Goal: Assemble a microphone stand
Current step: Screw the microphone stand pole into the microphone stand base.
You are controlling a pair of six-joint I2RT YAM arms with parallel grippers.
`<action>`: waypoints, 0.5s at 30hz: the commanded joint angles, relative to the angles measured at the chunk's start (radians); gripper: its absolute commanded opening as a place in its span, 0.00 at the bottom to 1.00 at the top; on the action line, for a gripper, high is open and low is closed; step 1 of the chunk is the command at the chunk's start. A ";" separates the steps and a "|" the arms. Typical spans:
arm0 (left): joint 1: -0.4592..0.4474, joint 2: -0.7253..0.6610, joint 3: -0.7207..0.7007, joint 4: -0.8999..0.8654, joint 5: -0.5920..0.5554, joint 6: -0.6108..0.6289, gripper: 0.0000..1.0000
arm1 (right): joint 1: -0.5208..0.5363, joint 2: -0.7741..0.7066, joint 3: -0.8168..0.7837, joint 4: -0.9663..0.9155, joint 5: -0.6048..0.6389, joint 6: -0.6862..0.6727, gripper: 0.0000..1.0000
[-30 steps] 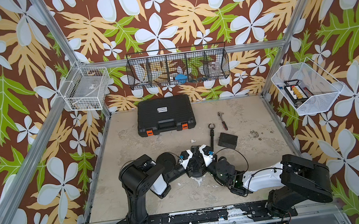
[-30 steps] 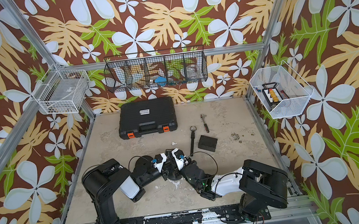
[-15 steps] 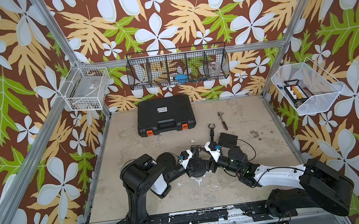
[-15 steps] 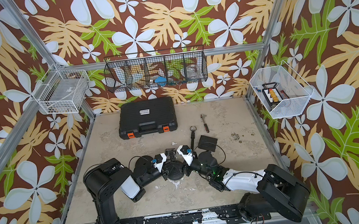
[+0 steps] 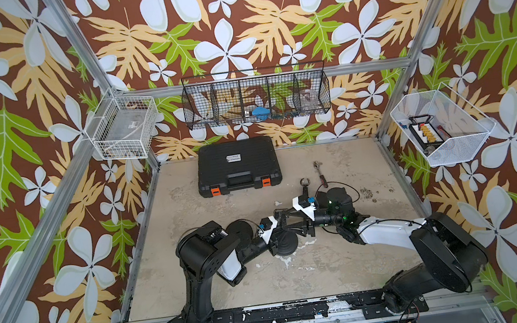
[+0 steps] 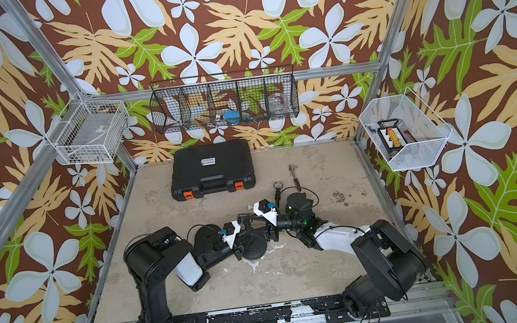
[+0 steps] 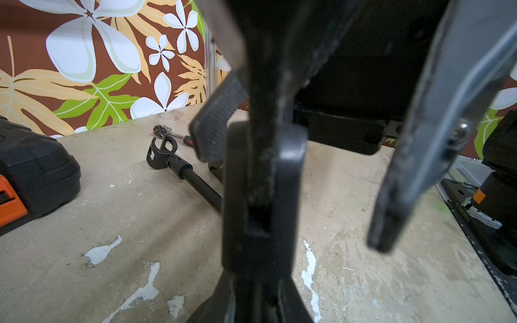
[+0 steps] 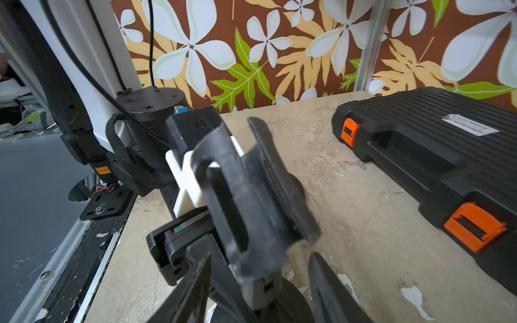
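Note:
A round black stand base [image 5: 286, 242] [image 6: 254, 248] lies mid-table. A short black post [image 7: 260, 195] rises from it and carries a black mic clip [image 8: 251, 201]. My left gripper [image 5: 288, 231] [image 7: 258, 293] is shut on that post just above the base. My right gripper [image 5: 294, 222] [image 8: 260, 257] comes in from the right and is open. Its fingers [image 7: 218, 123] stand on either side of the clip with a gap on each side. A thin black rod with a ring clip [image 5: 303, 187] [image 7: 195, 181] lies loose on the table behind both grippers.
A shut black tool case with orange latches [image 5: 238, 165] [image 8: 433, 145] sits at the back. A small ratchet [image 5: 319, 170] [image 7: 165, 131] lies beside the rod. Wire baskets [image 5: 255, 96] hang on the walls. The right arm's wrist [image 5: 338, 197] is over the table right of the rod.
The right arm has swung from the front toward the back right, and its gripper has opened around the clip. The left gripper has kept its hold on the post.

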 commanded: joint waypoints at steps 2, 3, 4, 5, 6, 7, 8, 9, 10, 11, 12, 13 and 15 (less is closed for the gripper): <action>-0.001 0.034 -0.020 0.140 -0.011 -0.045 0.05 | 0.000 0.040 0.027 0.008 -0.114 -0.033 0.53; 0.000 0.033 -0.020 0.139 -0.011 -0.045 0.05 | 0.000 0.049 0.033 0.012 -0.127 -0.035 0.52; -0.001 0.031 -0.022 0.139 -0.011 -0.043 0.05 | 0.000 0.059 0.041 0.009 -0.136 -0.040 0.51; 0.000 0.030 -0.021 0.139 -0.013 -0.042 0.05 | 0.000 0.070 0.050 0.004 -0.143 -0.045 0.48; -0.001 0.029 -0.021 0.137 -0.013 -0.042 0.04 | 0.000 0.077 0.056 0.002 -0.153 -0.047 0.44; -0.001 0.027 -0.020 0.134 -0.010 -0.040 0.04 | -0.001 0.085 0.062 0.002 -0.158 -0.050 0.40; -0.001 0.025 -0.018 0.131 -0.010 -0.040 0.04 | 0.000 0.090 0.066 0.007 -0.161 -0.049 0.35; 0.000 0.025 -0.017 0.128 -0.009 -0.039 0.04 | 0.000 0.095 0.066 0.011 -0.168 -0.047 0.32; 0.000 0.022 -0.018 0.126 -0.009 -0.037 0.04 | 0.000 0.097 0.064 0.016 -0.171 -0.046 0.28; -0.001 0.021 -0.017 0.126 -0.010 -0.037 0.04 | 0.000 0.099 0.057 0.027 -0.165 -0.040 0.23; -0.001 0.021 -0.018 0.127 -0.010 -0.036 0.04 | 0.000 0.100 0.046 0.044 -0.161 -0.032 0.17; 0.000 0.018 -0.017 0.124 -0.009 -0.036 0.04 | 0.000 0.100 0.028 0.076 -0.148 -0.015 0.13; -0.001 0.013 -0.018 0.121 -0.010 -0.034 0.06 | 0.003 0.106 -0.010 0.149 -0.106 0.035 0.03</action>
